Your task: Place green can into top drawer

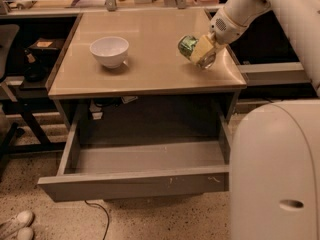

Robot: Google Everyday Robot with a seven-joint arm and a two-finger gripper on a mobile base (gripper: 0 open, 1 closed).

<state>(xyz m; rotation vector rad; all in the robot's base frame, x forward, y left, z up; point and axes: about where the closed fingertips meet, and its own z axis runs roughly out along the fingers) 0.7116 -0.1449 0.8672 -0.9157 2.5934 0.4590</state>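
Over the counter's (150, 71) right side, the claw (204, 53) is clamped on the can (188, 45). The can's tilted and looks just off the surface, I'd guess to clear the edge. Drawer (135, 184) sits open below, nearer, ready for the drop. Bowl (109, 50) is well left.

White rounded arm shells (277, 154), oval recess (291, 204), pale yellow end effector (203, 53) at green can (188, 45)

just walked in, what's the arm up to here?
The gripper is shut on the green can, holding it tilted at the right side of the table. The top drawer below stands pulled open; the can is not in it yet. A white bowl sits on the table's left.
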